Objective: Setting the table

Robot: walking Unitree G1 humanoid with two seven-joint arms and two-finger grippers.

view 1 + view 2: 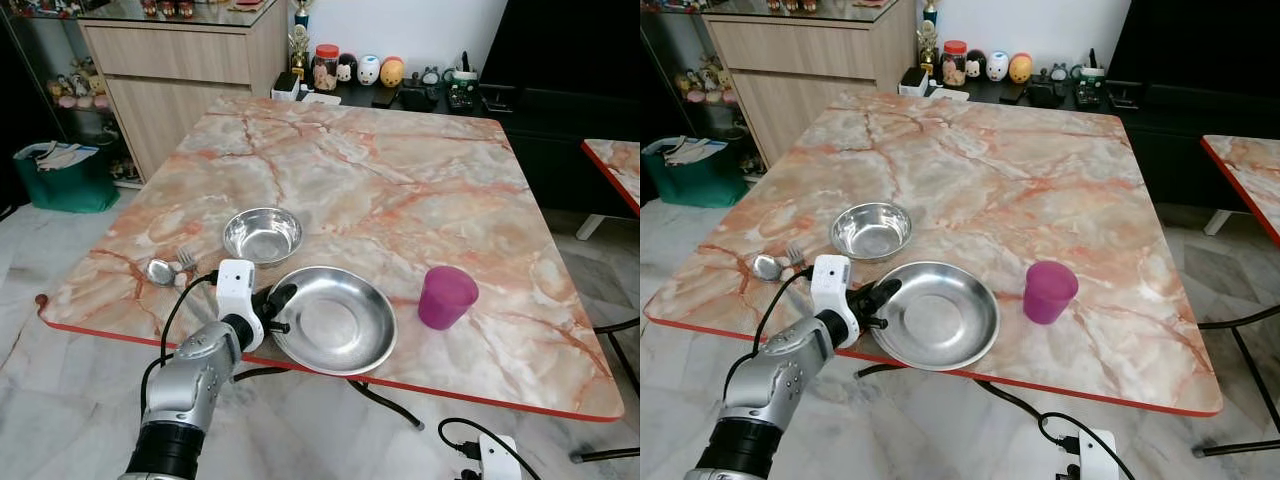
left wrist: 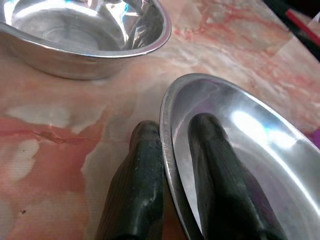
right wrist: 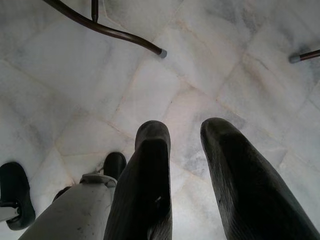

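Note:
A steel plate (image 1: 340, 320) lies at the near edge of the marble table (image 1: 400, 170). My left gripper (image 1: 281, 308) is shut on its left rim, and in the left wrist view one finger (image 2: 140, 185) is outside the rim and the other inside the plate (image 2: 260, 150). Just behind sits a steel bowl (image 1: 262, 235), also seen as the bowl (image 2: 85, 35) in the wrist view. A spoon and fork (image 1: 167, 268) lie to the left. A purple cup (image 1: 445, 297) stands upright right of the plate. My right gripper (image 3: 186, 127) hangs open over the floor.
A wooden cabinet (image 1: 180, 70) and a green bag (image 1: 65, 175) stand at the far left. A dark sideboard with jars (image 1: 380, 75) runs behind the table. A second table's corner (image 1: 612, 165) is at right. Furniture legs (image 3: 110, 30) stand on the floor.

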